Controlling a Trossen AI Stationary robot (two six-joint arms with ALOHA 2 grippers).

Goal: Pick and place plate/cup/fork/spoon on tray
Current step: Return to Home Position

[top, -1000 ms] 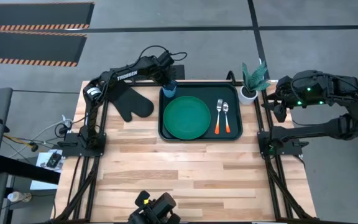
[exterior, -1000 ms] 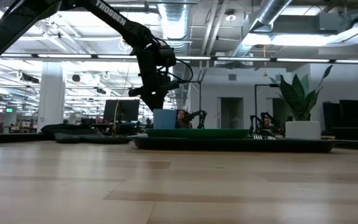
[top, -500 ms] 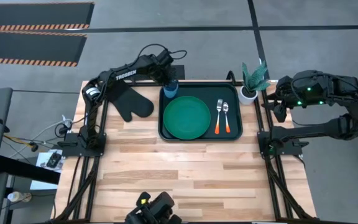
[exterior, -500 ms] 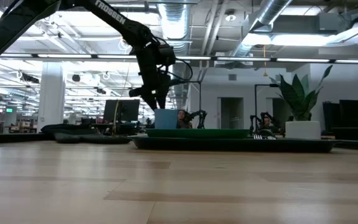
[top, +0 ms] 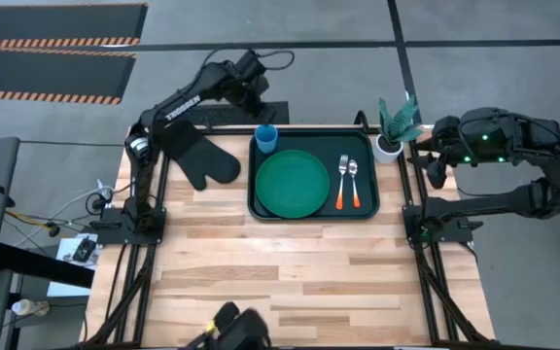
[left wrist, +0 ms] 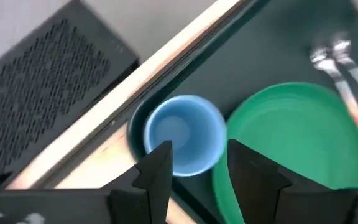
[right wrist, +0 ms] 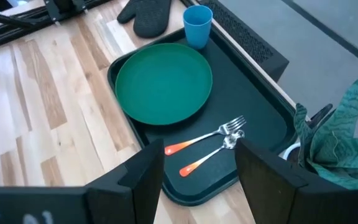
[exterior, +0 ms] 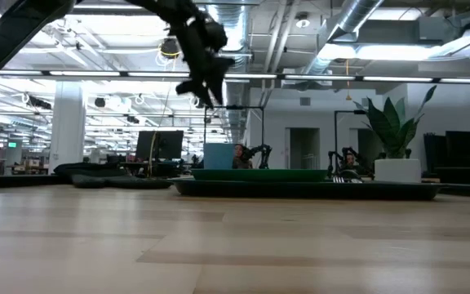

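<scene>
On your tray [top: 366,199], the small round blue cup [top: 266,138] stands upright in the far-left corner beside the green plate [top: 293,184]; your left gripper [left wrist: 194,171] hangs above it, fingers apart and empty.

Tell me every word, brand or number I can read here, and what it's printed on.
"TROSSEN": white letters along the left arm in the high view, only just readable.
Tray, plate, cup, fork and spoon: no writing visible.
Background monitors in the low view: too small to read.
</scene>
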